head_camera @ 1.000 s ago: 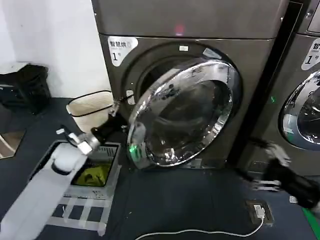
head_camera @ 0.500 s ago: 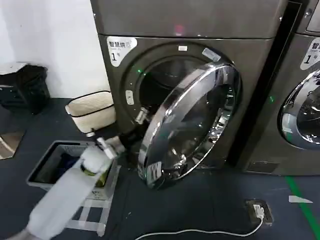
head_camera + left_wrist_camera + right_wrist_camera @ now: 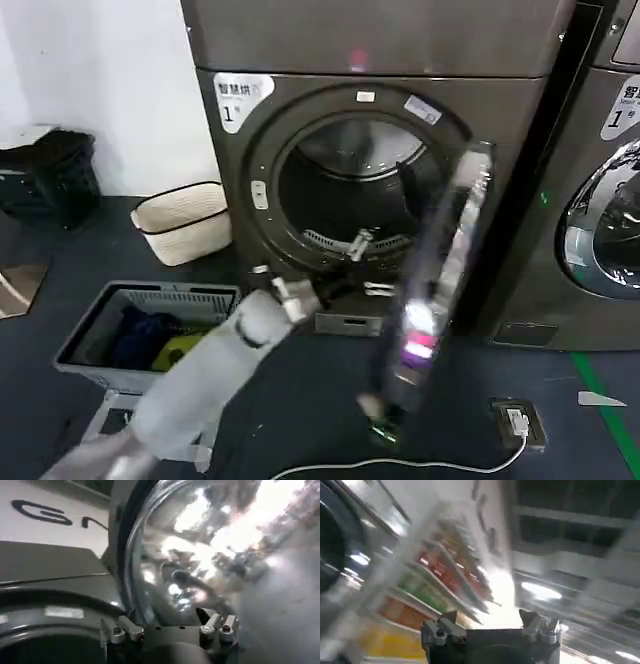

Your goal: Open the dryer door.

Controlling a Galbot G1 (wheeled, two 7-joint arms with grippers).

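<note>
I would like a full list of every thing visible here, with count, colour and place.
dryer door: 1, chrome ring, swung open edge-on, right of the drum opening
dryer: 1, dark grey, centre
second machine: 1, grey, right edge
laundry basket: 1, grey, floor left, clothes inside
cushion bag: 1, cream, by the wall
cable: 1, white, floor
left gripper: 1, at the drum's lower rim
right gripper: 1, open
</note>
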